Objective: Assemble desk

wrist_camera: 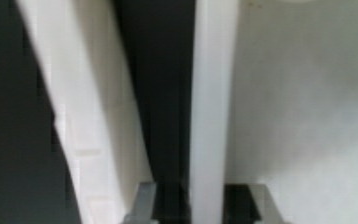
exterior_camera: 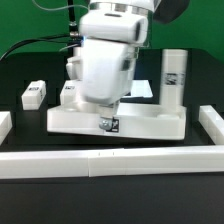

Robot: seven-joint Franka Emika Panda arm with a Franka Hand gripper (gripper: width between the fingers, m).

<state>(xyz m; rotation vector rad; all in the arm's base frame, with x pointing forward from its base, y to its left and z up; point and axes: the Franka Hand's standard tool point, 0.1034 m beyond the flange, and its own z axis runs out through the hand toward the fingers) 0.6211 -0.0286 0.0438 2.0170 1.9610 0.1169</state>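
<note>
The white desk top (exterior_camera: 150, 122) is held slightly tilted over the middle of the black table, near the front border wall. The arm's white hand (exterior_camera: 105, 65) hangs straight down over its near side, with a finger showing below it in the exterior view. In the wrist view my gripper (wrist_camera: 201, 206) straddles a thin upright white wall of the desk top (wrist_camera: 217, 90), with a dark pad against each side of it. A wider white band of the top (wrist_camera: 78, 110) runs beside it. One white leg (exterior_camera: 172, 78) stands upright at the top's far right. Another leg (exterior_camera: 34, 93) lies on the table at the exterior view's left.
A long low white border wall (exterior_camera: 110, 160) runs along the front, with short side pieces at the exterior view's left (exterior_camera: 5, 125) and right (exterior_camera: 212, 126). A further white part (exterior_camera: 70, 95) sits by the desk top's left end, behind the hand.
</note>
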